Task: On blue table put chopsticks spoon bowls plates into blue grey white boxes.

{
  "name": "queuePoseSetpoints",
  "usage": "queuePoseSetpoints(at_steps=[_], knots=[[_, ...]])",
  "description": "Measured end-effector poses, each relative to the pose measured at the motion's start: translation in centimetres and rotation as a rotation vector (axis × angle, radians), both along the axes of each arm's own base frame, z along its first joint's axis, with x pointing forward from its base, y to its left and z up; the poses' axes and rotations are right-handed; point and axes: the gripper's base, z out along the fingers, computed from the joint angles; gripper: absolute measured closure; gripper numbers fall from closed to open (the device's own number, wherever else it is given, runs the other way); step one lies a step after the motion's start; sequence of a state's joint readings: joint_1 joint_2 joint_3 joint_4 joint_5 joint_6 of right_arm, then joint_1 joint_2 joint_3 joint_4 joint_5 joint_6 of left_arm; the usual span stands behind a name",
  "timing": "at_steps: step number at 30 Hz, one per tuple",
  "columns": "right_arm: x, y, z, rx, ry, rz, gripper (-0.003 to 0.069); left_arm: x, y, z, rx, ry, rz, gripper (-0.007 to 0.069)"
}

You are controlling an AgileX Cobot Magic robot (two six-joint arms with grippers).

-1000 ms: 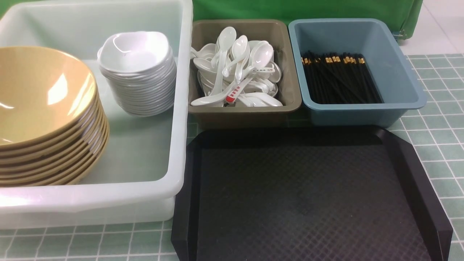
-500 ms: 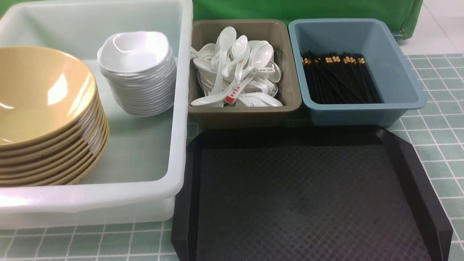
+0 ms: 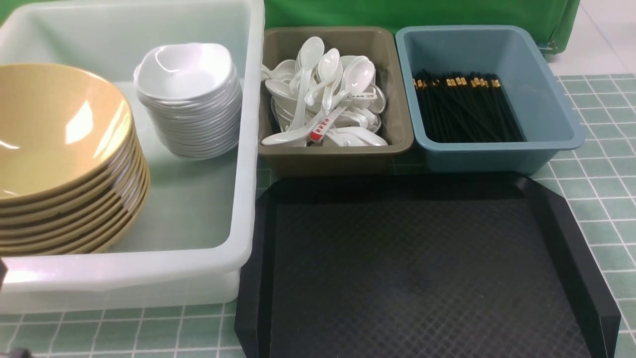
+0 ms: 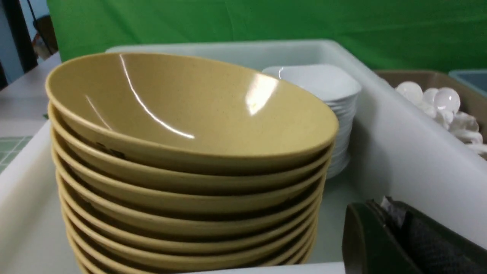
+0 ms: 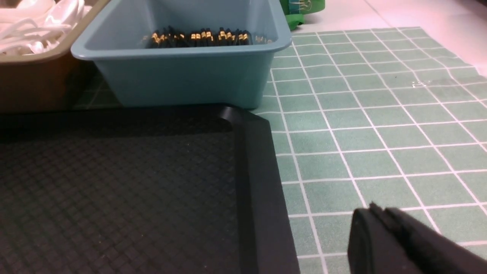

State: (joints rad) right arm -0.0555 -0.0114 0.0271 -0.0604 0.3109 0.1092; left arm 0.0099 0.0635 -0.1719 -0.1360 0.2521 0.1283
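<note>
A white box holds a stack of tan bowls and a stack of white plates. A grey box holds white spoons. A blue box holds black chopsticks. My left gripper is shut and empty, at the white box's near rim beside the tan bowls. My right gripper is shut and empty, low over the tiled cloth, right of the black tray. The blue box and chopsticks lie ahead of it.
An empty black tray lies in front of the grey and blue boxes. A green-tiled cloth covers the table. A green backdrop stands behind the boxes. A dark part of my left arm shows at the front view's left edge.
A dark part of my left arm has come into the front view's lower left edge. The boxes, tableware and tray have not moved.
</note>
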Motion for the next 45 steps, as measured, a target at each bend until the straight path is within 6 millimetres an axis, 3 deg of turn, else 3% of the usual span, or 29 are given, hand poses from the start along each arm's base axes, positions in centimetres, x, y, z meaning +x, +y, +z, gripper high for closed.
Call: queuePoseSetpoints(at_steps=[6, 14, 45], knots=[[0.0, 0.0, 0.0, 0.000, 0.000, 0.000, 0.0582, 0.7, 0.2, -5.0, -0.049, 0.047, 0.018, 0.0637], [0.0, 0.0, 0.0, 0.001, 0.001, 0.000, 0.0580, 0.1, 0.1, -6.8, -0.015, 0.180, 0.006, 0.0637], [0.0, 0.0, 0.0, 0.001, 0.002, 0.000, 0.0559, 0.1, 0.1, -6.8, -0.012, 0.182, 0.016, 0.0637]])
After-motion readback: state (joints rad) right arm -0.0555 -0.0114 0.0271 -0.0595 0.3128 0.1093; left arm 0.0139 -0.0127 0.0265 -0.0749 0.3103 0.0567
